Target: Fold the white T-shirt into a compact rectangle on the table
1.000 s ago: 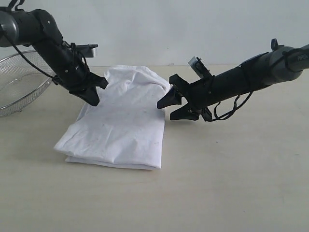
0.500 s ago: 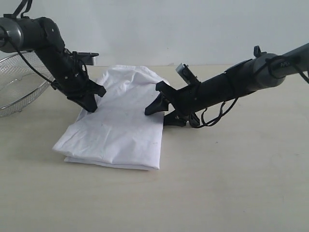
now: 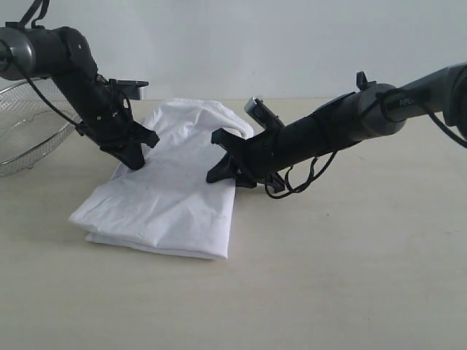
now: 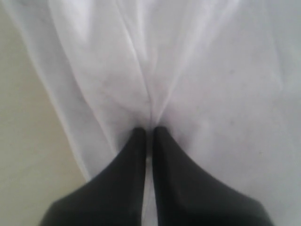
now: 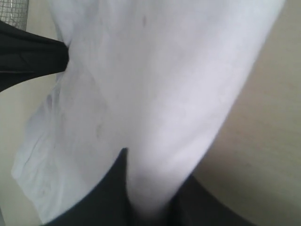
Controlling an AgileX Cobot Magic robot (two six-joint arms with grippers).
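Jaws of the left gripper [image 4: 148,131] are pressed together, pinching a thin raised ridge of the white T-shirt [image 4: 202,70]; creases in the cloth run out from the pinch. In the exterior view this left gripper [image 3: 136,160] comes down at a steep angle onto the shirt's far left edge.

The right gripper [image 5: 154,188] has its jaws apart, one on each side of a rounded fold of the white T-shirt [image 5: 155,89] at the garment's side edge. The cloth bulges between them, but the frames do not show whether they press on it. Seen from outside, the right gripper [image 3: 214,157] reaches in low and nearly level from the right, its arm stretched across the worktop [image 3: 350,277].

The white T-shirt [image 3: 168,197] lies as a folded bundle of several layers, left of the middle of the worktop. Its near corner is squared and its far end is humped and rumpled. No lettering shows on the upturned face.

The worktop is pale beige, matte and faintly grained, and it spreads wide around the shirt. A wire-mesh basket [image 3: 22,138] stands at the far left edge, apart from the shirt, and part of its mesh also shows in the right wrist view [image 5: 14,9]. Behind the worktop rises a plain, pale, unmarked wall [image 3: 255,44].
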